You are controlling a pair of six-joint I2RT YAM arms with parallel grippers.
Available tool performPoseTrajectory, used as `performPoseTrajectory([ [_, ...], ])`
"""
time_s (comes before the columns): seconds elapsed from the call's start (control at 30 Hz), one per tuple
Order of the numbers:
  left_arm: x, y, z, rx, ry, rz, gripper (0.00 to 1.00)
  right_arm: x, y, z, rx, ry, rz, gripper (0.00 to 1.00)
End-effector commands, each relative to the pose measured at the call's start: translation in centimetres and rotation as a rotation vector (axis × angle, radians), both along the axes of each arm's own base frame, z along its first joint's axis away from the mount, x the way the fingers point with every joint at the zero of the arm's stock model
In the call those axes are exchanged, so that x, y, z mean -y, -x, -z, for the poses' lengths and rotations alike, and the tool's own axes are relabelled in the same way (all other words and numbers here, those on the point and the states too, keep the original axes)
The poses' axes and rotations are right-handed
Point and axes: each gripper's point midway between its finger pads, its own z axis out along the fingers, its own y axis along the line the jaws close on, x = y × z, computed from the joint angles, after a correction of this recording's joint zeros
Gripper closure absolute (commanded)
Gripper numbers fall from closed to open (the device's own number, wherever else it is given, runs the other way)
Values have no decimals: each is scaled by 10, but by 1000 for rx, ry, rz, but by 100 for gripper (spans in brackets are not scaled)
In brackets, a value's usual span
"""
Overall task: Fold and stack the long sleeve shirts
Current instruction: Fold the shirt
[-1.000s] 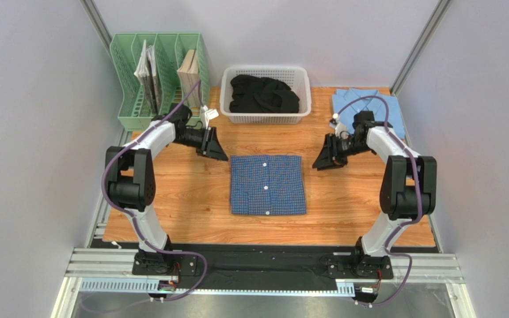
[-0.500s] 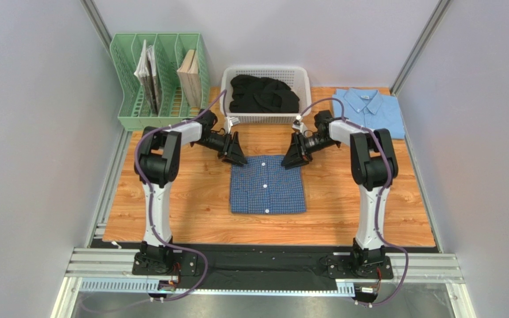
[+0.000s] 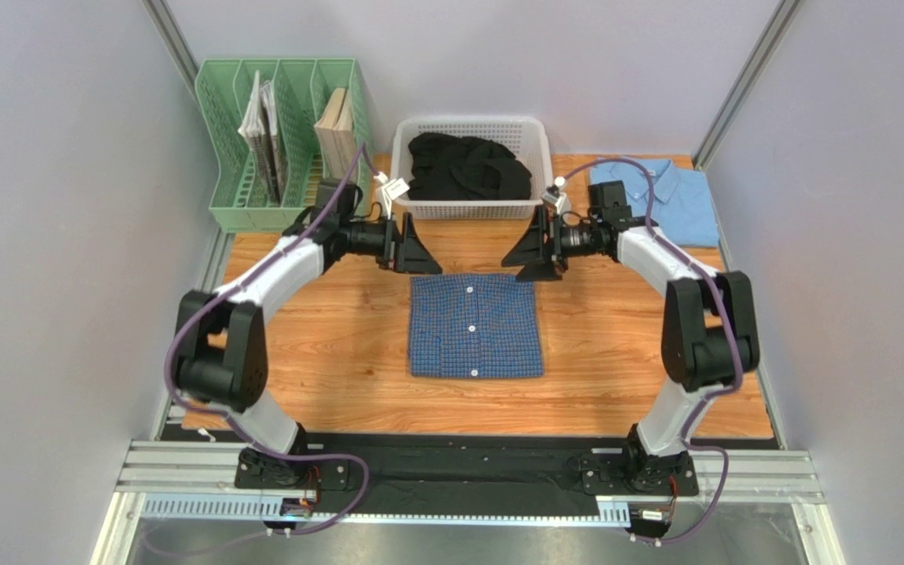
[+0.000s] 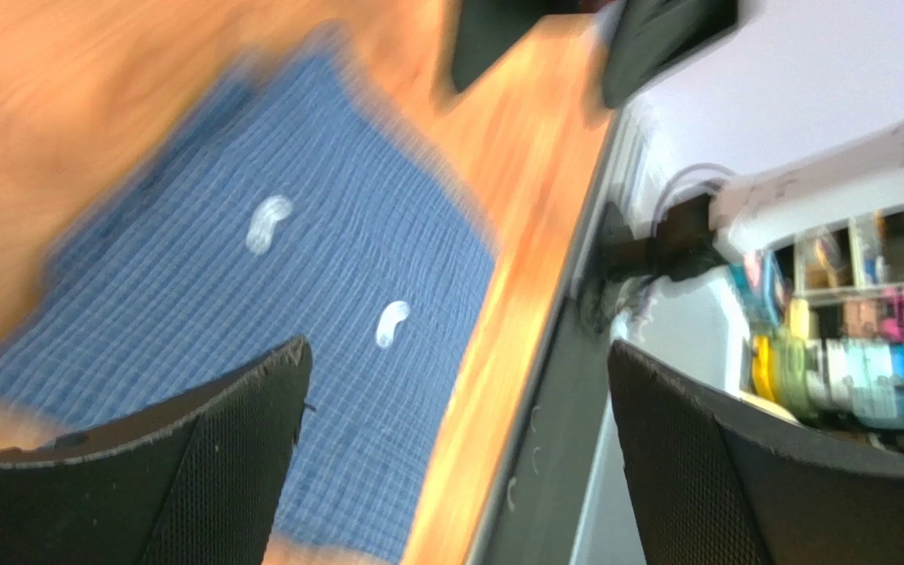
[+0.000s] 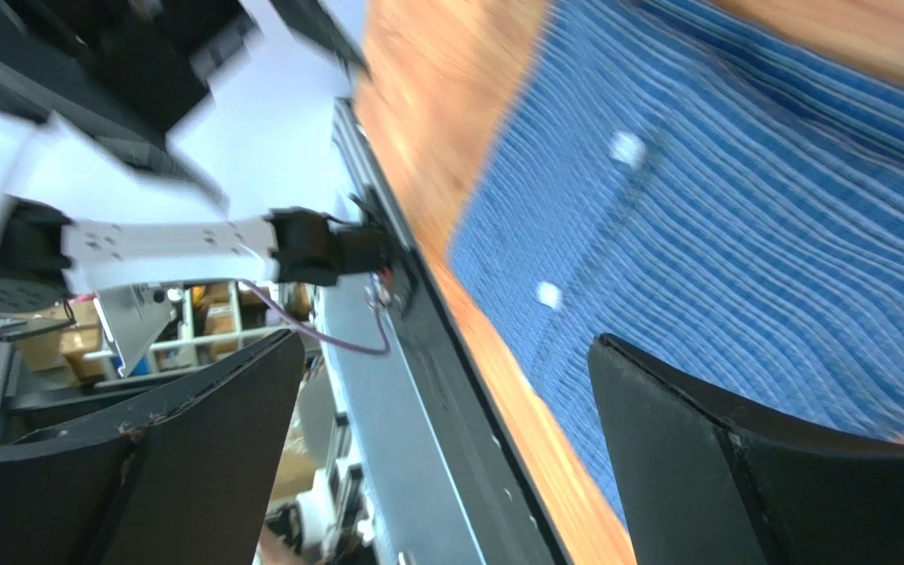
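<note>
A dark blue checked shirt [image 3: 474, 326] of woven matt cloth is lying on the desk [image 3: 339, 353], whose smooth wood-grain top is giving off a slight sheen. A white plastic lattice basket [image 3: 469, 210] is holding dull black cloth [image 3: 469, 165], and a green plastic rack [image 3: 223, 141] is holding paper [image 3: 262, 124]; the light blue shirt [image 3: 687, 206] is looking soft and matt.

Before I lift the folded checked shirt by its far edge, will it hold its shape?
Probably not: the checked shirt is thin cloth lying flat in folds, so it would likely droop and unfold. On the smooth table it should slide if pushed, perhaps bunching.
</note>
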Motion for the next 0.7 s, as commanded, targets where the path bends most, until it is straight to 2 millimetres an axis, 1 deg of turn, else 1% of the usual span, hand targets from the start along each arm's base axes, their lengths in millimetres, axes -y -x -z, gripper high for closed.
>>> performPoseTrajectory([
  [0.0,39,0,-35,9,285,-154,1,-39,-14,-47,116,-124,52,0],
  [0.03,47,-1,-28,-36,313,-186,1,-45,-15,-42,107,-130,56,0],
  [0.07,54,-3,-37,-84,378,-177,1,-52,-17,-42,98,-146,65,0],
  [0.1,67,-4,-14,-158,379,-142,1,-62,-13,-39,83,-153,43,0],
  [0.13,74,-10,-19,-161,403,-122,1,-67,-15,-26,52,-147,39,0],
  [0.17,79,-16,-9,-190,387,-144,1,-71,-18,-20,43,-146,38,0],
  [0.2,84,-20,5,-219,360,-161,1,-73,-20,-13,24,-144,44,0],
  [0.23,85,-29,13,-230,342,-205,1,-73,-23,-5,20,-140,48,0],
  [0.27,84,-33,32,-276,310,-238,1,-73,-28,15,-16,-116,59,0],
  [0.33,77,-41,59,-325,239,-313,1,-69,-34,41,-40,-84,66,0],
  [0.37,68,-35,87,-374,139,-352,1,-68,-34,64,-89,-58,73,0],
  [0.43,51,-41,111,-369,76,-431,1,-65,-41,83,-73,-28,69,0],
  [0.47,46,-40,121,-366,34,-438,1,-64,-42,94,-88,-5,71,0],
  [0.5,40,-43,124,-355,28,-449,1,-63,-50,102,-89,2,77,0],
  [0.57,36,-49,122,-304,27,-443,1,-62,-58,106,-79,16,86,0],
  [0.6,32,-54,118,-288,35,-441,1,-61,-63,103,-73,11,87,0],
  [0.63,34,-53,106,-284,63,-397,1,-65,-74,85,-29,-3,79,0],
  [0.67,36,-51,85,-282,102,-381,1,-64,-70,77,-45,1,69,0],
])
